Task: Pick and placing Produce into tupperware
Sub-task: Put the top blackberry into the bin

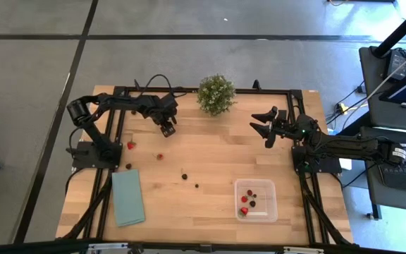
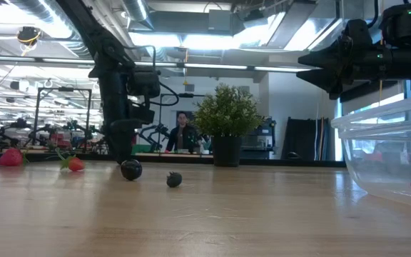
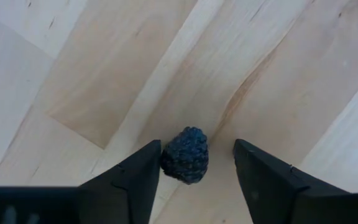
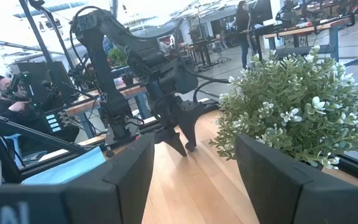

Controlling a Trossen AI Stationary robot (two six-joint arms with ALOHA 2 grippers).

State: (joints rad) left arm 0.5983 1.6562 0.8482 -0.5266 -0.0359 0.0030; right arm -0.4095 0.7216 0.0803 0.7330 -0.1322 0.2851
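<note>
My left gripper (image 1: 166, 129) (image 3: 197, 144) is low over the table's far left part, left of the potted plant, and it is open. A dark purple-black berry (image 3: 186, 155) lies on the wood between its two fingers, close against one finger. More berries lie loose on the table: red ones (image 1: 131, 145) (image 1: 160, 156) and dark ones (image 1: 127, 166) (image 1: 184, 175) (image 1: 197, 186). The clear tupperware (image 1: 268, 204) stands near the table's near right corner, with red and dark berries inside. My right gripper (image 1: 266, 131) (image 4: 194, 155) is open and raised, right of the plant. My left gripper comes at the dark berry from above, one finger on each side. The berry's side (image 3: 166, 158) lies right at one finger's (image 3: 148, 168) inner face, and I cannot tell whether they touch. A clear gap separates the berry from the other finger (image 3: 253, 168). The berry rests on the table.
A bushy green potted plant (image 1: 216, 94) stands at the middle of the far edge, between the two grippers. A flat teal cloth (image 1: 127, 197) lies near the near left corner. Bare wood spreads across the table's middle. People sit at desks in the room beyond.
</note>
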